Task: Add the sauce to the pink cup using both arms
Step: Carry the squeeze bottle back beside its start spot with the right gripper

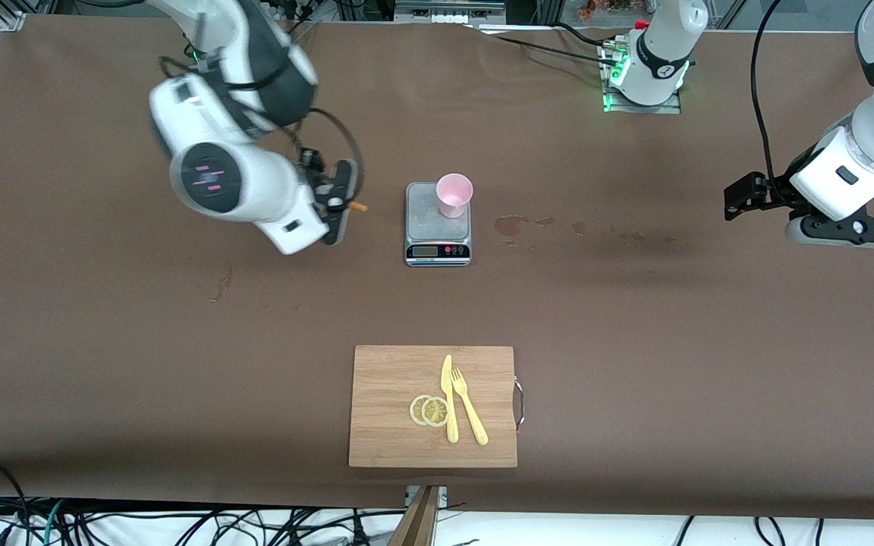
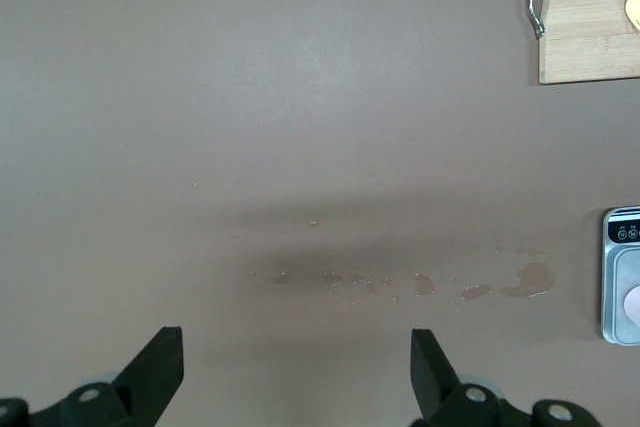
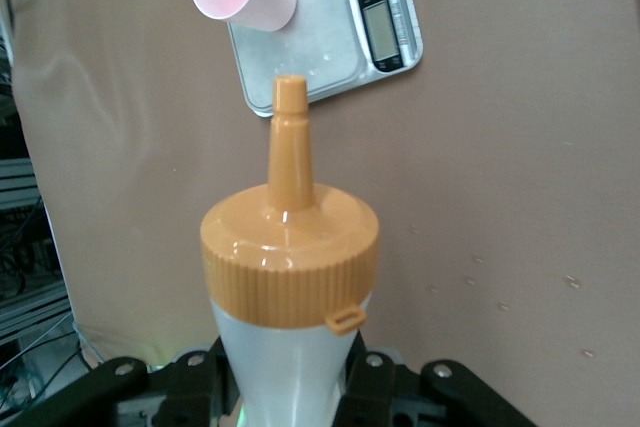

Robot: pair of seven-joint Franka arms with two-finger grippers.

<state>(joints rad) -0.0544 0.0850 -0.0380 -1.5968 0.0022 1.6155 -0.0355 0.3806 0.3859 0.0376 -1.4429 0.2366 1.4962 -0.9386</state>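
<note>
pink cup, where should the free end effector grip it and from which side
Probably the pink cup by its side wall just under the rim, since it stands upright on the scale, tapered, smooth, no handle. Come in level from the left arm's end of the table: the left end effector is open there, and the right end effector is shut on the sauce beside the scale.

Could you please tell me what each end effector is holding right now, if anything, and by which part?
The right end effector grips the translucent whitish squeeze bottle by its body, below the orange cap. The left end effector is open, holding nothing.
</note>
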